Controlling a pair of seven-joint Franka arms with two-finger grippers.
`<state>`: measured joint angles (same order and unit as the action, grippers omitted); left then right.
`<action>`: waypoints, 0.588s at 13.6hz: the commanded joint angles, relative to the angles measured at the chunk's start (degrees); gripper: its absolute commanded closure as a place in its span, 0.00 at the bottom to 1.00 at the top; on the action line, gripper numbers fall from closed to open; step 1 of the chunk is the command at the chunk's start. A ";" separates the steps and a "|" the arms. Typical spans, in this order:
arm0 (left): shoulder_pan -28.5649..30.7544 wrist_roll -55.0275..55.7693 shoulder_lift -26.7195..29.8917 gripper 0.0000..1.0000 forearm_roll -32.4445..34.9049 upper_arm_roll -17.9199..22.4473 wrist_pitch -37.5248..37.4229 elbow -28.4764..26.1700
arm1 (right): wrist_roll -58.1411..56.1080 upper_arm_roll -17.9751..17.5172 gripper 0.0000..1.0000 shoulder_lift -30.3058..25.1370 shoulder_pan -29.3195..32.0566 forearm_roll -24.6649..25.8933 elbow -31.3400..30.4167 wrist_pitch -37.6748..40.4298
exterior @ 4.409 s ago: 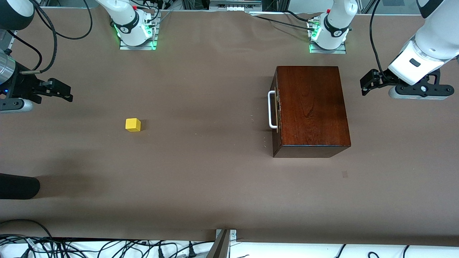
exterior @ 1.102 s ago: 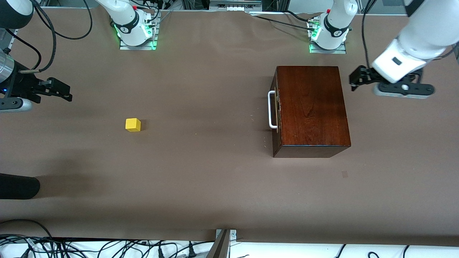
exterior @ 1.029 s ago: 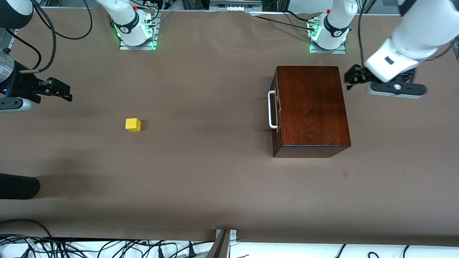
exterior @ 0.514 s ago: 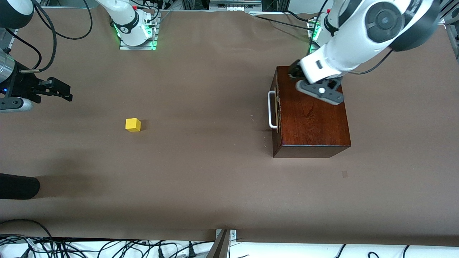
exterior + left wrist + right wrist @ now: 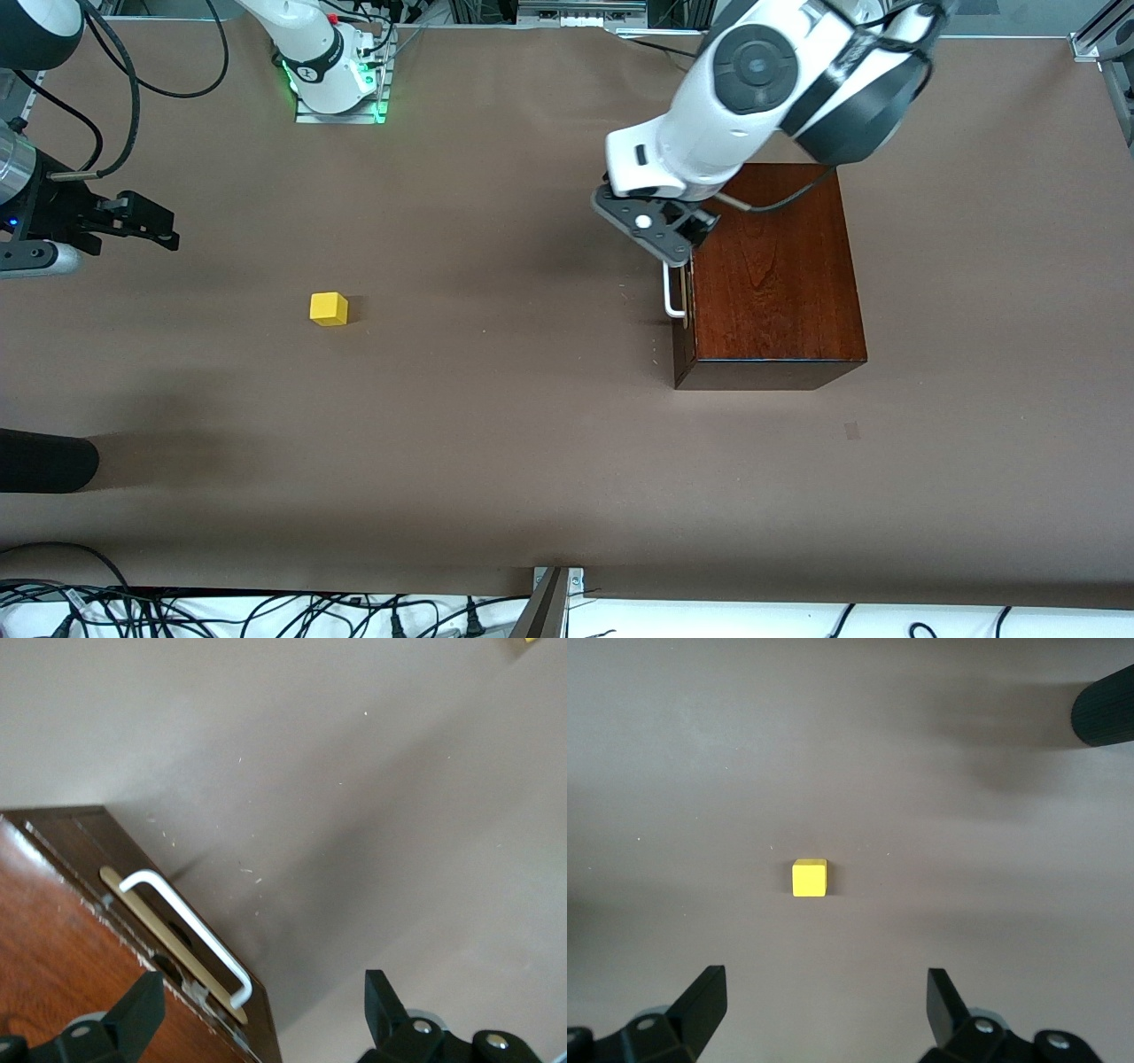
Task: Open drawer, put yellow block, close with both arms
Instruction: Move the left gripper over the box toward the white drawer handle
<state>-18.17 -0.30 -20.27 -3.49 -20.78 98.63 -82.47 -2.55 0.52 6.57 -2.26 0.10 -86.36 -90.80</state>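
Nothing is done yet: the drawer [image 5: 683, 292] is closed, the yellow block [image 5: 329, 309] on the desk [image 5: 496, 425]. The left gripper [image 5: 257, 1028] hangs over the handle [image 5: 188, 935], spread wide and empty (the right gripper [image 5: 819, 1019] waits, likewise spread and empty).

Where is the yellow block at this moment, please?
The yellow block lies on the bare table toward the right arm's end, well apart from the drawer, with the open right gripper above it.

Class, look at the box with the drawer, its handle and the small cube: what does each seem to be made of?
Box: wood, glossy reddish-brown varnish; grain and sheen show. Handle: smooth white bent rod, metal or plastic, unclear, on a brass-coloured plate. Yellow block: matte, evenly coloured, sharp-edged; painted wood or plastic, cannot tell.
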 commanded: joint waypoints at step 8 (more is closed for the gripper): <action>-1.87 20.02 -8.29 0.00 11.83 1.27 -0.02 1.79 | -0.17 -0.44 0.00 0.02 0.50 -0.45 1.01 1.07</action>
<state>-19.61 12.47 -26.60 6.32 -20.07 98.99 -82.39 -2.55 0.52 6.57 -2.26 0.09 -86.33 -90.79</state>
